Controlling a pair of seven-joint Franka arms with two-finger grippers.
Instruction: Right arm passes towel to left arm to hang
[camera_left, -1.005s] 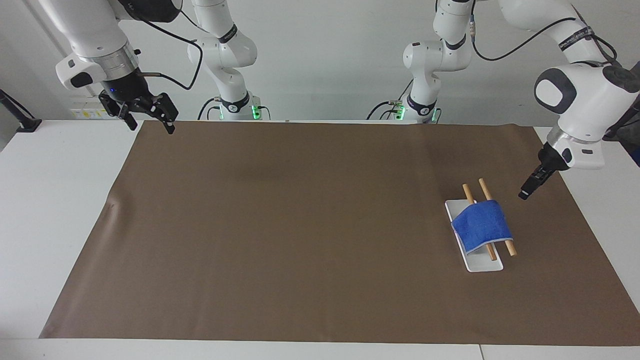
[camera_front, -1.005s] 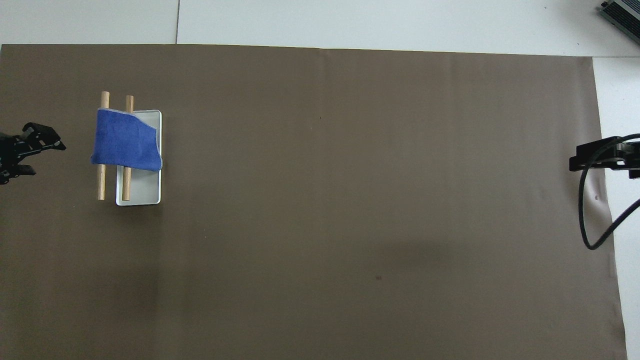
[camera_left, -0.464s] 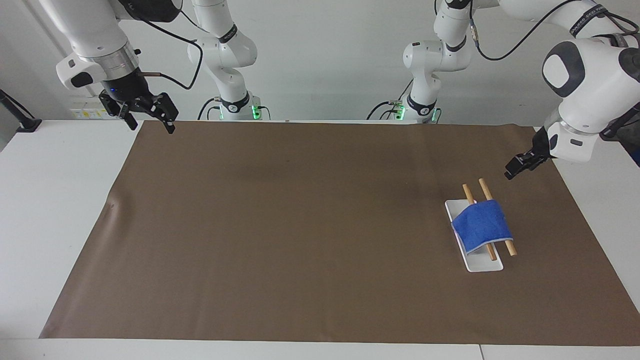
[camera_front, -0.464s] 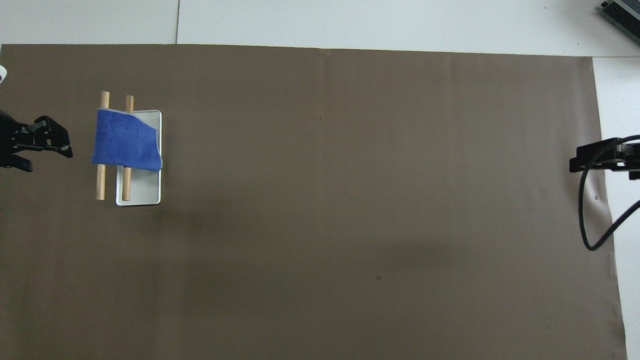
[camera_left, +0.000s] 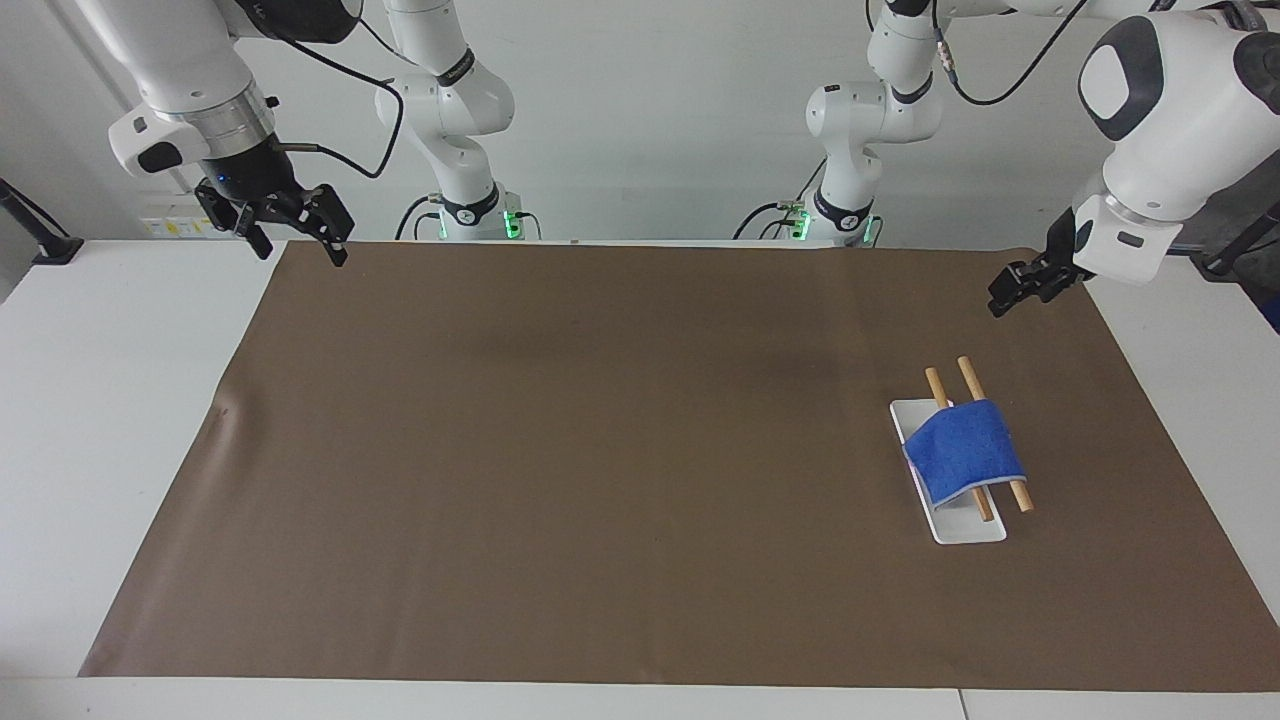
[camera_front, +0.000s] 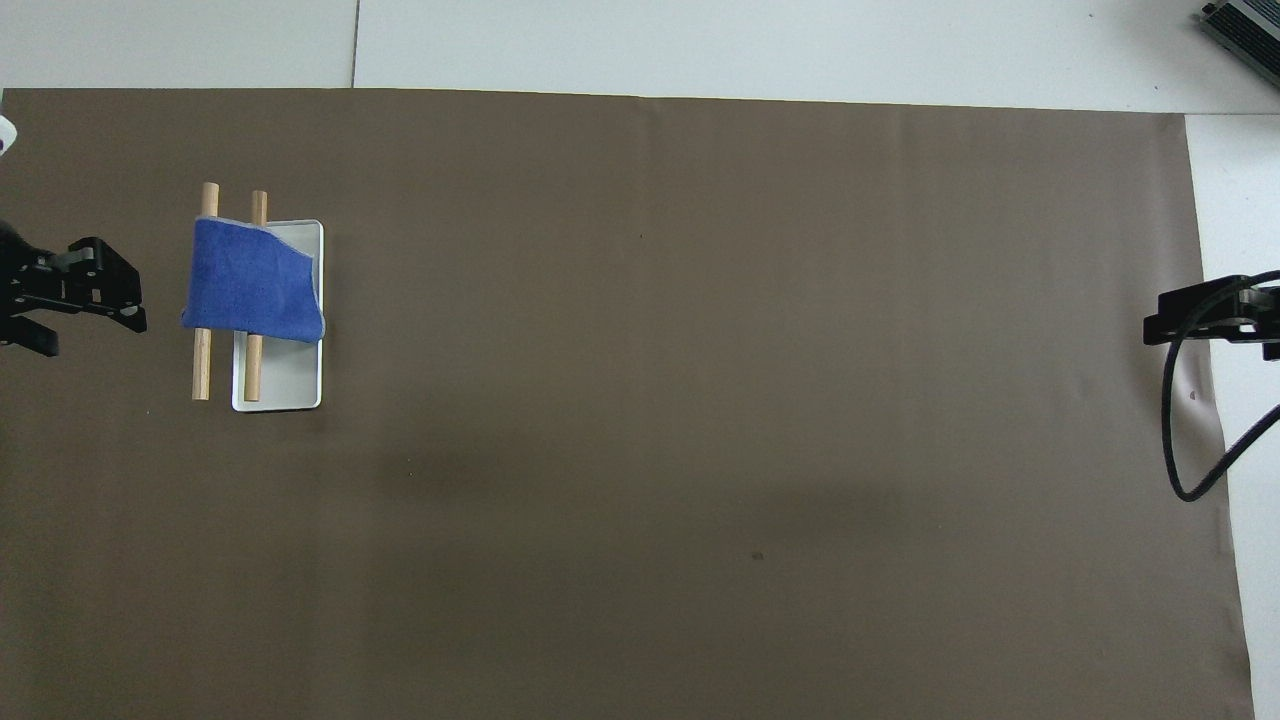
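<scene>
Blue towel (camera_left: 965, 450) draped over two wooden rods (camera_left: 1000, 462), one on white tray (camera_left: 968, 527), one beside it, at facing view's lower right; left pincer (camera_left: 1018, 290) upper right, empty, parted; right pincer (camera_left: 290, 232) upper left, empty, wide apart.

I'm watching from two high cameras: one facing the robots across the table, one looking steeply down from their end. Both are showing the brown mat (camera_left: 600, 450) (camera_front: 700, 400).
</scene>
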